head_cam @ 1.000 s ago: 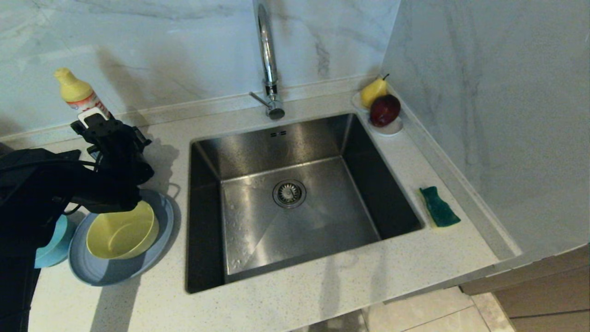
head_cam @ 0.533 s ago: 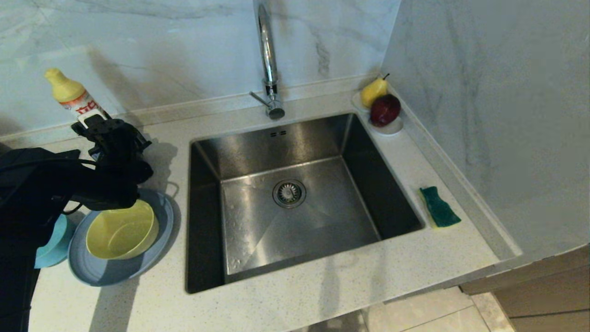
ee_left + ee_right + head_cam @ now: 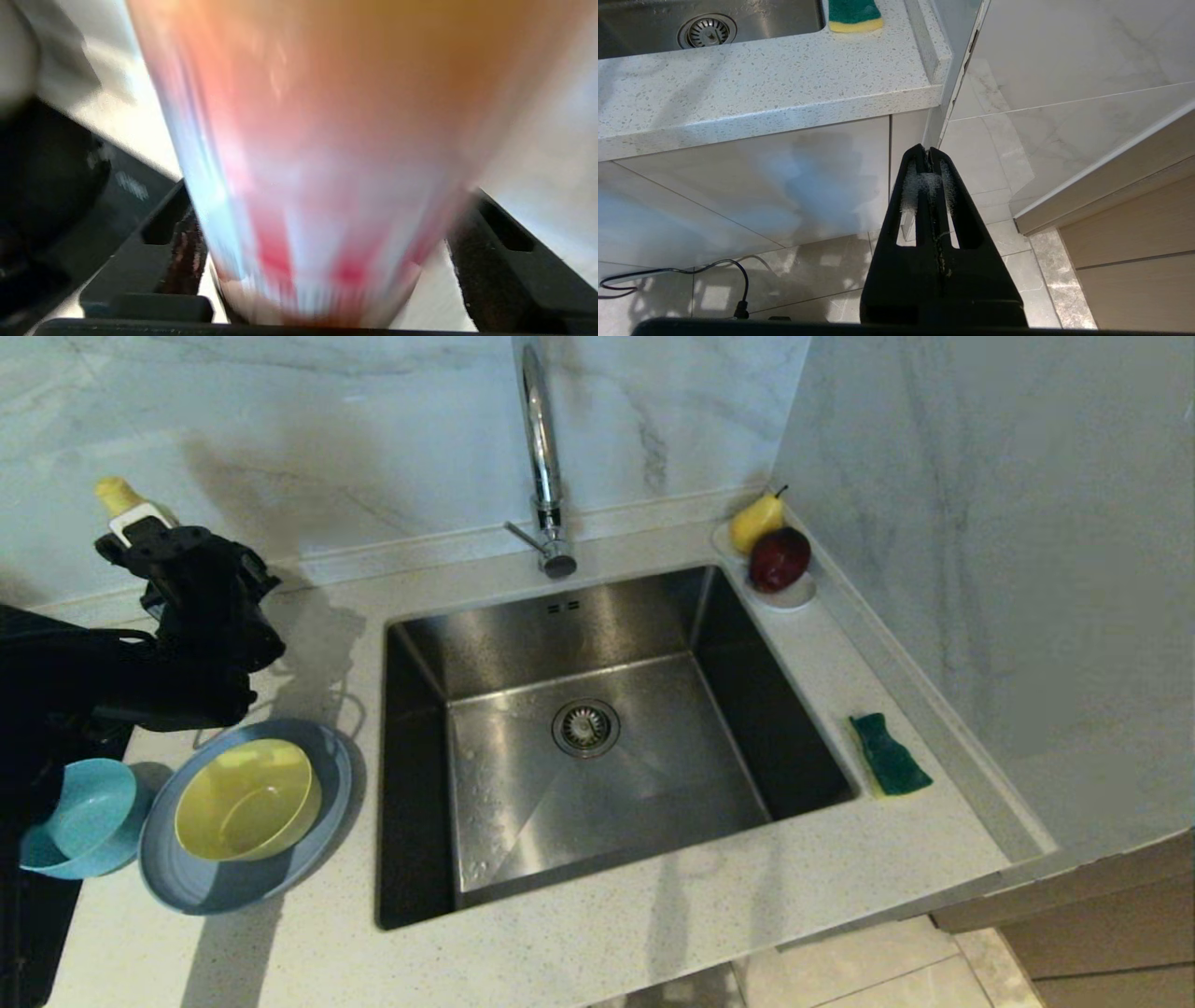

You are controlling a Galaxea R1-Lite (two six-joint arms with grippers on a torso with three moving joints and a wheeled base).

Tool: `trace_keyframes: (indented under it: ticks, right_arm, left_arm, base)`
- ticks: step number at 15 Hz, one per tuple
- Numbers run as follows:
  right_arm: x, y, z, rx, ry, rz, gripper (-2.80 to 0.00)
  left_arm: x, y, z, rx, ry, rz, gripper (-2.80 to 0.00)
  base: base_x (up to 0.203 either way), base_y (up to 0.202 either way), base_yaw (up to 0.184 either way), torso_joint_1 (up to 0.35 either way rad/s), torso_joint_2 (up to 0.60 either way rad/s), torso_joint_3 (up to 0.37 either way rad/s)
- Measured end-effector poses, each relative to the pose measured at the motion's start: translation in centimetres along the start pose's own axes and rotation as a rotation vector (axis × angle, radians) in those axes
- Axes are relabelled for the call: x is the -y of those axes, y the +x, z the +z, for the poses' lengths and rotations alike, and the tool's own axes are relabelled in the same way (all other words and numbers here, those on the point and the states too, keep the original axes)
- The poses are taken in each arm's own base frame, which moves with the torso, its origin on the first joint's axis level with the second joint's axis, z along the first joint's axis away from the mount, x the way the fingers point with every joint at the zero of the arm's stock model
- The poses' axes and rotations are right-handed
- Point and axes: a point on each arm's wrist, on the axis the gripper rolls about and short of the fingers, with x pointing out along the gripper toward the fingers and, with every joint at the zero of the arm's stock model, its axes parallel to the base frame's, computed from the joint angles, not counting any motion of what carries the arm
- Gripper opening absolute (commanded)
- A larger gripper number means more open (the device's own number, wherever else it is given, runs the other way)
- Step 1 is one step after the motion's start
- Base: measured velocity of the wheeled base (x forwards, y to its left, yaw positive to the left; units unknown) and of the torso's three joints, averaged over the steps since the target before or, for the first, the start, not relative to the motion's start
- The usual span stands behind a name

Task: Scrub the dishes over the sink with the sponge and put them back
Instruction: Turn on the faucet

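Soap bottle (image 3: 317,186) is framed by the left gripper's (image 3: 140,546) wide jaws at nine o'clock of the sink (image 3: 597,737); they are opening to release it. Right gripper (image 3: 930,161) is parked, jaws closed.

Brushed steel sink (image 3: 607,747), seemingly plastic dishes (image 3: 247,798)

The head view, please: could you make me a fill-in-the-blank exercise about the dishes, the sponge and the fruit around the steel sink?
1. The yellow plastic bowl sits on the wide grey-blue round ____.
2. The small green and yellow sponge lies on the speckled counter, on the robot's ____ side of the square stainless steel sink.
3. The small white dish in the corner holds a yellow pear and a dark red ____.

Missing words: plate; right; apple
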Motion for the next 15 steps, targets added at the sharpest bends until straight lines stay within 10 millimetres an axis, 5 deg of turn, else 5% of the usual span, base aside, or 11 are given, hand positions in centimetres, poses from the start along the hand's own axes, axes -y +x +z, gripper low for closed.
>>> trace_keyframes:
  ticks: [2, 7, 8, 12, 15]
  right_arm:
    - [0.0, 0.0, 0.0, 0.000, 0.000, 0.000, -2.80]
    - [0.0, 0.0, 0.0, 0.000, 0.000, 0.000, -2.80]
    - [0.0, 0.0, 0.0, 0.000, 0.000, 0.000, -2.80]
    - [0.0, 0.0, 0.0, 0.000, 0.000, 0.000, -2.80]
    - [0.0, 0.0, 0.0, 0.000, 0.000, -0.001, -2.80]
  left_arm:
    - [0.1, -0.4, 2.8, 0.021, -0.016, -0.003, 0.00]
    - [-0.3, -3.1, 13.5, 0.098, -0.067, -0.016, 0.00]
    - [-0.6, -3.9, 15.7, 0.115, -0.077, -0.019, -2.80]
    - [-2.3, -8.3, 23.7, 0.162, -0.116, -0.042, -2.80]
    - [-3.5, -13.4, 28.3, 0.088, -0.110, -0.121, -2.80]
  base:
    - [0.000, 0.000, 0.000, 0.000, 0.00, 0.000]
    - [0.000, 0.000, 0.000, 0.000, 0.00, 0.000]
    - [0.000, 0.000, 0.000, 0.000, 0.00, 0.000]
    - [0.000, 0.000, 0.000, 0.000, 0.00, 0.000]
    - [0.000, 0.000, 0.000, 0.000, 0.00, 0.000]
